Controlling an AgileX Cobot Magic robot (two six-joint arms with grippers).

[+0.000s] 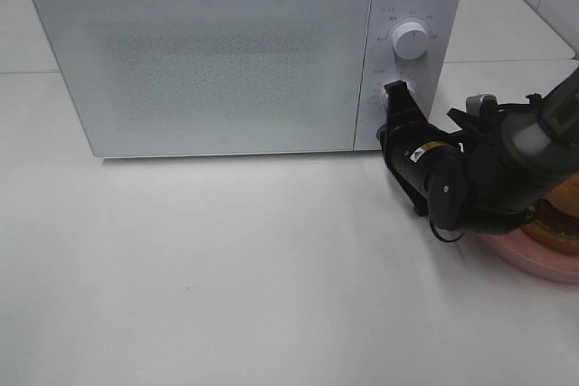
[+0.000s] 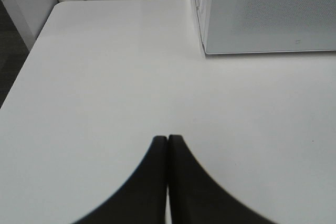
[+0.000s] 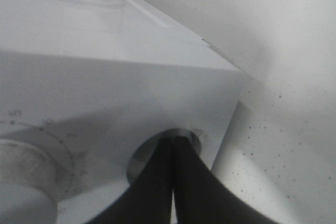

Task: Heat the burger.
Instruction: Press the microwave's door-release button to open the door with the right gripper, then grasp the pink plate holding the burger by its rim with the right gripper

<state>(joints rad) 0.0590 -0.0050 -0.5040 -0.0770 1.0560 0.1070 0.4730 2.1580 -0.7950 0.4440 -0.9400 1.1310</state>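
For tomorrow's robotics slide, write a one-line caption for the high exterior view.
Shut right gripper at the control panel of the white microwave; the layered burger sits on a round pink plate.

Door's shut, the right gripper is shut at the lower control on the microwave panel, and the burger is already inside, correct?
Not quite: the burger is outside, on the pink plate to the right of the microwave, as the exterior high view shows. The rest stands.
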